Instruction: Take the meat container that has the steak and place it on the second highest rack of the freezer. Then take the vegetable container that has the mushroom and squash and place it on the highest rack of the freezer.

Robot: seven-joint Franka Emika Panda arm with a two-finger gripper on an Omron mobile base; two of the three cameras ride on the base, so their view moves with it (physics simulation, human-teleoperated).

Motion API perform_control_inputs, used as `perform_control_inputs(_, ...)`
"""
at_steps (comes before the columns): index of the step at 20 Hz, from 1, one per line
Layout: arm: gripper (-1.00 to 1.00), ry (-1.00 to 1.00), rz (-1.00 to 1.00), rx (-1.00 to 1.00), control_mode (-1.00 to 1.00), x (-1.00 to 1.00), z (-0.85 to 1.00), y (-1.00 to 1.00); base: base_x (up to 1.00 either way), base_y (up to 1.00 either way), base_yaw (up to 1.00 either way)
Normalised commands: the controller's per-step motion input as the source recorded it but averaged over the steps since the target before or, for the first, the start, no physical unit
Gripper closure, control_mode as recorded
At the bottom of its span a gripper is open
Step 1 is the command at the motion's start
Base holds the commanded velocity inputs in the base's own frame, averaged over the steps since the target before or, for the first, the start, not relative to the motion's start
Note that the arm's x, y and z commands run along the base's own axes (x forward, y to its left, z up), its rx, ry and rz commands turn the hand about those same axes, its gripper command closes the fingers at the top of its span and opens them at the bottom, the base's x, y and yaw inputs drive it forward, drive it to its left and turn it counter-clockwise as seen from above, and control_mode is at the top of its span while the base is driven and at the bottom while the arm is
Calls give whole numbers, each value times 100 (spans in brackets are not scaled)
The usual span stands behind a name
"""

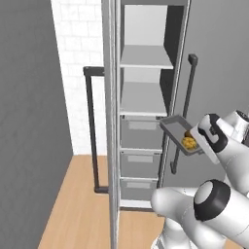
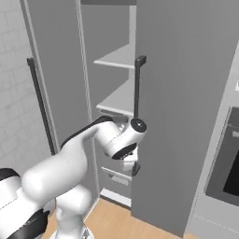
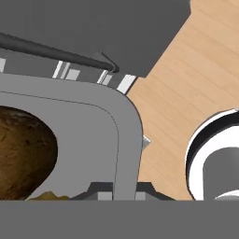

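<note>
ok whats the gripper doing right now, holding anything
gripper: shut on the rim of the grey vegetable container with the mushroom and squash, held in front of the open freezer.

The vegetable container (image 1: pixel 176 131), a shallow grey tray, hung tilted in the air just outside the open freezer (image 1: pixel 143 104), level with its top grey drawer. Yellow-orange squash (image 1: pixel 188 142) and a brown mushroom (image 3: pixel 23 151) lay at its lower end. The freezer's white shelves stood bare.

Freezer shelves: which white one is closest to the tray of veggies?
The lower white shelf, just above the grey drawers. The tray hangs beside it; the upper shelf sits higher.
</note>
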Motion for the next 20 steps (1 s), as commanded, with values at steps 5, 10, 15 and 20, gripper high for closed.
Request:
perform_control_inputs(5,100,0,0,0,100,0,0,0,30,25,0)
perform_control_inputs(10,100,0,0,0,100,0,0,0,41,7,-1)
perform_control_inputs(15,100,0,0,0,100,0,0,0,45,15,0)
perform_control_inputs(20,100,0,0,0,100,0,0,0,14,44,0)
